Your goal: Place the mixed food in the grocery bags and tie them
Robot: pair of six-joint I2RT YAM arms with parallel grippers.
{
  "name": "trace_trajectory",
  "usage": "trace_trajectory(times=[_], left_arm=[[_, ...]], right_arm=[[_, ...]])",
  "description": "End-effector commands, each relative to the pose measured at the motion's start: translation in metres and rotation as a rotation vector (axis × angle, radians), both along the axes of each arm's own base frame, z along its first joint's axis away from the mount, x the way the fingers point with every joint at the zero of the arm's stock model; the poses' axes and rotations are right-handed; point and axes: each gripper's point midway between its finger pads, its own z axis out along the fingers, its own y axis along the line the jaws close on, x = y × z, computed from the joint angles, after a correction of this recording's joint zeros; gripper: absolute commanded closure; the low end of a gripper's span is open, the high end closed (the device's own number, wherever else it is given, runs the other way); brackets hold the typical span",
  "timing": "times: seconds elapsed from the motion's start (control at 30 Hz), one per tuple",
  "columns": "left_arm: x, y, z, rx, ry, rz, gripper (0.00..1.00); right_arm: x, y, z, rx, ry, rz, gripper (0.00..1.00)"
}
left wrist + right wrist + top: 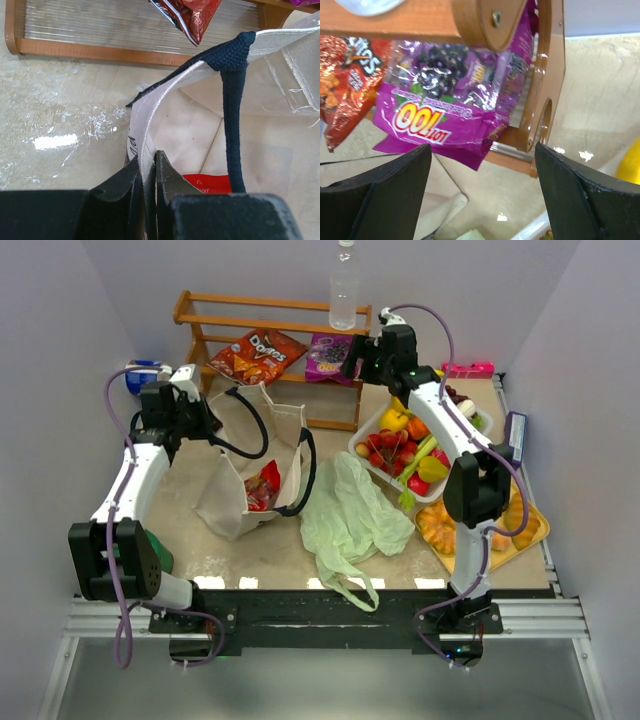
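The beige tote [235,490] sits open on the table [190,530] in front of the left arm. Its black handles [255,430] loop over its mouth, and a red packet [264,485] lies inside. The left gripper [148,160] has hold of the tote's rim on the far left side; the wrist view shows its jaws nearly together with the fabric edge pinched between them. Right beside the tote, the pale green plastic bag [350,515] lies flat and crumpled, with one loop handle trailing towards the near edge. Behind both bags a wooden rack [270,302] stands at the back of the table. A red chip packet [258,355] and a purple packet [328,355] rest on its lower shelf, and a clear water bottle [344,285] stands upright on top. The right gripper [482,150] hovers in front of the purple packet, jaws spread wide with nothing between them. On the right side of the table a white tray [362,436] holds red, yellow, orange and green fruit and vegetables [400,445]. Nearer the arm's base, an orange tray [532,530] carries orange-brown pieces and is partly hidden by the right arm.
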Motion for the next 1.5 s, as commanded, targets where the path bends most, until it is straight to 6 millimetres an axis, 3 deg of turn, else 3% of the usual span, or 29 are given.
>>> trace_trajectory(times=[0.0,0.23,0.43,0.53,0.63,0.67,0.7,0.8,1.03,1.07,1.13,1.17,1.2,1.3,1.33,1.47], left_arm=[[0.004,0.005,0.018,0.024,-0.078,0.005,0.83],[0.004,0.005,0.017,0.018,-0.076,0.001,0.83],[0.004,0.004,0.020,0.012,-0.085,-0.004,0.83],[0.004,0.003,0.020,0.013,-0.085,-0.006,0.83],[0.004,0.003,0.021,0.013,-0.089,-0.008,0.83],[0.004,0.003,0.020,0.014,-0.088,-0.006,0.83],[0.005,0.003,0.020,0.016,-0.089,-0.006,0.83],[0.004,0.004,0.021,0.020,-0.091,-0.001,0.83],[0.003,0.005,0.023,0.021,-0.095,0.002,0.83],[0.003,0.006,0.024,0.022,-0.097,0.003,0.83],[0.003,0.005,0.024,0.021,-0.098,0.004,0.83],[0.003,0.005,0.024,0.021,-0.096,0.002,0.83],[0.002,0.005,0.025,0.021,-0.098,0.002,0.83],[0.002,0.005,0.025,0.021,-0.097,0.005,0.83],[0.002,0.005,0.025,0.019,-0.097,0.005,0.83],[0.001,0.003,0.025,0.011,-0.097,-0.006,0.87]], right_arm=[[0.008,0.017,0.024,0.074,-0.083,0.060,0.17],[0.015,0.025,0.017,0.118,-0.080,0.066,0.23],[0.020,0.028,-0.003,0.148,-0.022,0.039,0.27],[0.019,0.031,-0.004,0.174,-0.011,0.042,0.39],[0.016,0.041,0.007,0.234,-0.036,0.083,0.69],[0.013,0.045,0.017,0.263,-0.050,0.107,0.75],[0.011,0.047,0.020,0.276,-0.053,0.116,0.88],[-0.001,0.055,0.043,0.343,-0.079,0.168,1.00],[-0.043,0.053,0.102,0.467,-0.162,0.219,1.00],[-0.050,0.053,0.097,0.471,-0.153,0.226,1.00],[-0.071,0.048,0.131,0.509,-0.222,0.259,1.00],[-0.080,0.050,0.128,0.513,-0.217,0.275,1.00],[-0.096,0.047,0.153,0.526,-0.263,0.298,1.00],[-0.122,0.051,0.173,0.501,-0.301,0.334,1.00],[-0.136,0.047,0.190,0.479,-0.342,0.334,1.00],[-0.183,0.061,0.220,0.455,-0.417,0.386,1.00]])
